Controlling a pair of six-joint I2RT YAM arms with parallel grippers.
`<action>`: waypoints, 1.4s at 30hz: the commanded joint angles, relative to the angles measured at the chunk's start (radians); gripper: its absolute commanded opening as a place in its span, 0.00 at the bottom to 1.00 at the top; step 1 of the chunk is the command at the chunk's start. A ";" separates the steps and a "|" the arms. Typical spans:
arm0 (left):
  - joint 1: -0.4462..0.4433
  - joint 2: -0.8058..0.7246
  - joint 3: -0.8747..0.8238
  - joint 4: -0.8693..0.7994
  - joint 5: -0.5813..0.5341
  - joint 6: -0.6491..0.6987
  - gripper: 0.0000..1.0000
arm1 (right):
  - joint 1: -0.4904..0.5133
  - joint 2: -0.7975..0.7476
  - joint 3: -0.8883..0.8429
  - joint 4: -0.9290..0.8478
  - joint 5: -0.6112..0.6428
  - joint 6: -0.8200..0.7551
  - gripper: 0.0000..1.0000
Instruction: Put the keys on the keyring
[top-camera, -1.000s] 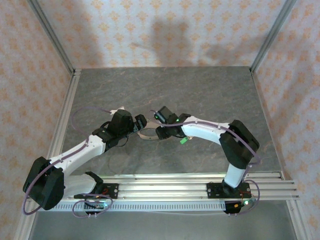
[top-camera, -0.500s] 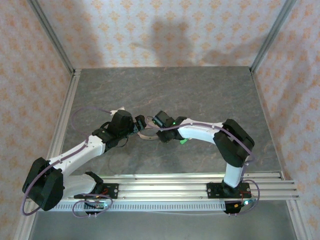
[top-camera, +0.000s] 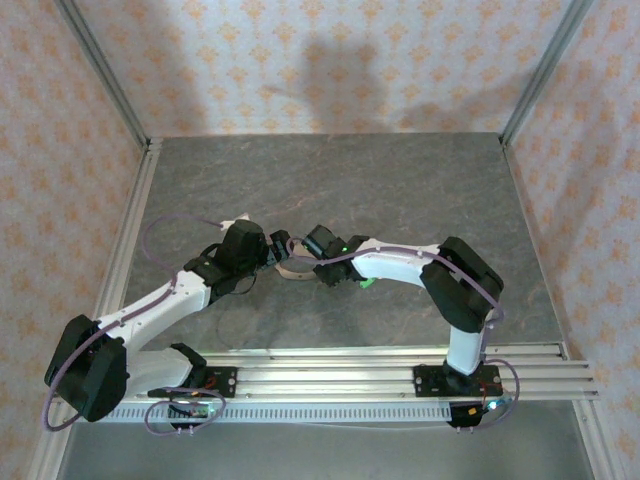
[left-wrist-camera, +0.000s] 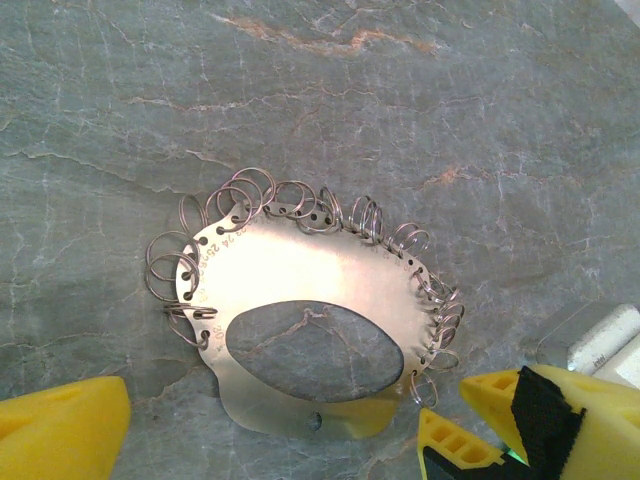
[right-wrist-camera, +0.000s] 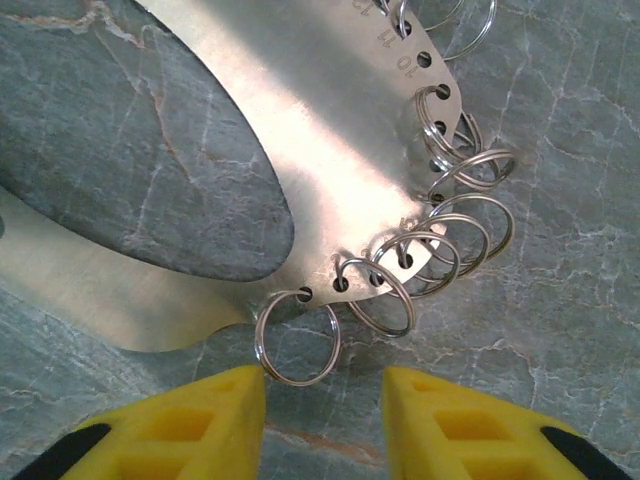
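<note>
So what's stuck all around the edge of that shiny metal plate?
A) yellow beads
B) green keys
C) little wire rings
C: little wire rings loop through holes along the edge of the plate.

Left arm (top-camera: 170, 295), right arm (top-camera: 400, 262) flank keyring (top-camera: 293, 268); far table (top-camera: 330, 170) free.

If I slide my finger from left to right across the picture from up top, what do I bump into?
left arm's white link → keyring → green key → right arm's black elbow
</note>
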 joint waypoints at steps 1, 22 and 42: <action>-0.005 -0.009 0.003 -0.022 -0.014 -0.013 1.00 | 0.012 0.019 0.034 -0.010 0.036 -0.017 0.35; -0.007 -0.006 0.001 -0.022 -0.016 -0.017 1.00 | 0.018 0.082 0.061 0.005 0.078 -0.017 0.28; -0.006 -0.012 -0.002 -0.024 -0.017 -0.017 1.00 | 0.011 0.095 0.091 0.001 0.150 -0.008 0.19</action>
